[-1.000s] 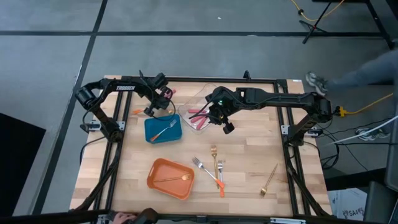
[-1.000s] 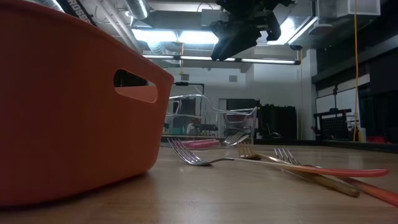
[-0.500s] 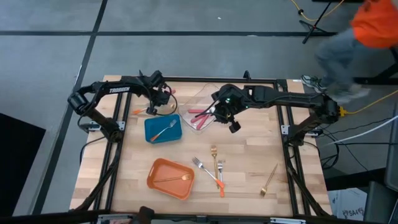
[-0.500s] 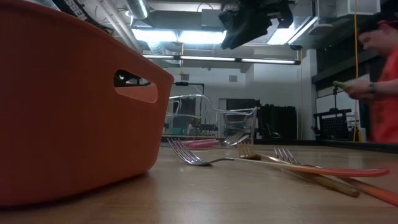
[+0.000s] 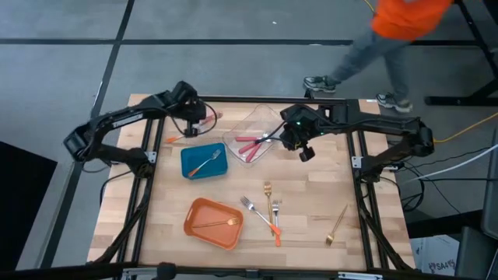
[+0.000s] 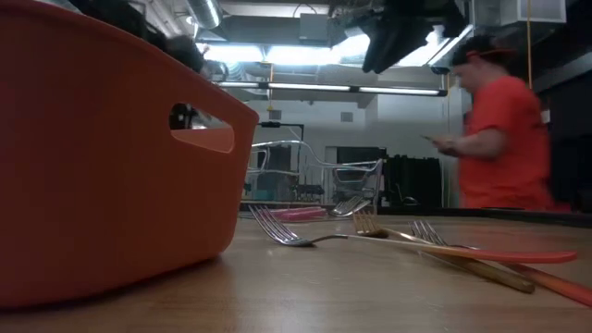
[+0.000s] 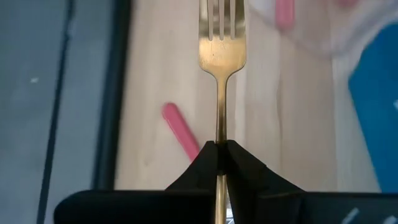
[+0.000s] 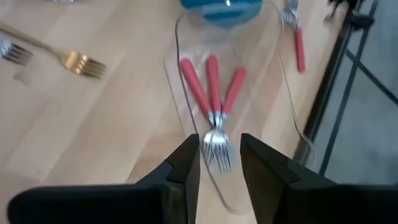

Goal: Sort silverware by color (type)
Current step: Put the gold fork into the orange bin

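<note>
The left gripper (image 7: 219,149) pinches a gold fork (image 7: 221,56) by its handle, at the table's far left. The right gripper (image 8: 219,155) hovers over the clear tray (image 5: 237,137), fingers spread and empty, above three red forks (image 8: 213,84). Other forks (image 5: 267,206) lie near centre. They look stiff, light and slippery (thin metal), best gripped mid-handle.

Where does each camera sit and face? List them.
High: above the table, facing straight down; both arms show.
Low: at tabletop height, facing across past the orange container toward a person; an arm overhead.
Left wrist: faces along the left claw, shut on a gold fork.
Right wrist: faces past the open right claw at red-handled forks.
Shared: high and right wrist both show those forks.
</note>
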`<state>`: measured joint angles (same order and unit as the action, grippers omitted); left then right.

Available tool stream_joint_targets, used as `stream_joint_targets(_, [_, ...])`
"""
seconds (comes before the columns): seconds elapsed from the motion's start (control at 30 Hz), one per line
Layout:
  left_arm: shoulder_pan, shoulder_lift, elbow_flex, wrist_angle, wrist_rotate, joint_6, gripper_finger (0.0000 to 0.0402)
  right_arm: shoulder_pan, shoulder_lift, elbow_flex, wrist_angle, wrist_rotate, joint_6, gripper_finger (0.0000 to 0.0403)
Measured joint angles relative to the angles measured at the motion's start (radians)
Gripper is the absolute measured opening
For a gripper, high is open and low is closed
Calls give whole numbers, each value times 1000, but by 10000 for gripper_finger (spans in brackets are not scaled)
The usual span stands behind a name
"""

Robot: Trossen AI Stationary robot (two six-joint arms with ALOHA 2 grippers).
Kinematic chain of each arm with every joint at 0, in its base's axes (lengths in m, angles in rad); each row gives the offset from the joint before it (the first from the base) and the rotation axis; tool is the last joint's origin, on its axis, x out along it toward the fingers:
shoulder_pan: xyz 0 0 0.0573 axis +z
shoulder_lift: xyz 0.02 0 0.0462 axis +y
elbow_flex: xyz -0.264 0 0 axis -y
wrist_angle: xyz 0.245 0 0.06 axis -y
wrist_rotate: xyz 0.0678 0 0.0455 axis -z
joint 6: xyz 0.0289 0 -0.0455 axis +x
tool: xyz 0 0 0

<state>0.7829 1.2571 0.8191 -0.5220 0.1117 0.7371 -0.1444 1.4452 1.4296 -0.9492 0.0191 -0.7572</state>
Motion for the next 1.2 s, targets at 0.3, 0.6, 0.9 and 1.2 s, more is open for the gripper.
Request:
stream_joint_targets(0.3, [-165,-229,1,-1,12,-354,8,0,-18,0,-97,57,92,105])
stream_joint_targets(0.6, [-464,-310,1,0,13,-821,8,0,-18,0,-99,52,105,105])
stream_joint_targets(0.9, [-771,-266,2,2,-16,-1244,8,0,-17,0,-98,38,106,105])
stream_joint_targets(1.2, [-1036,-106,2,163,-48,-1408,8,0,-17,0,-96,14,106,105])
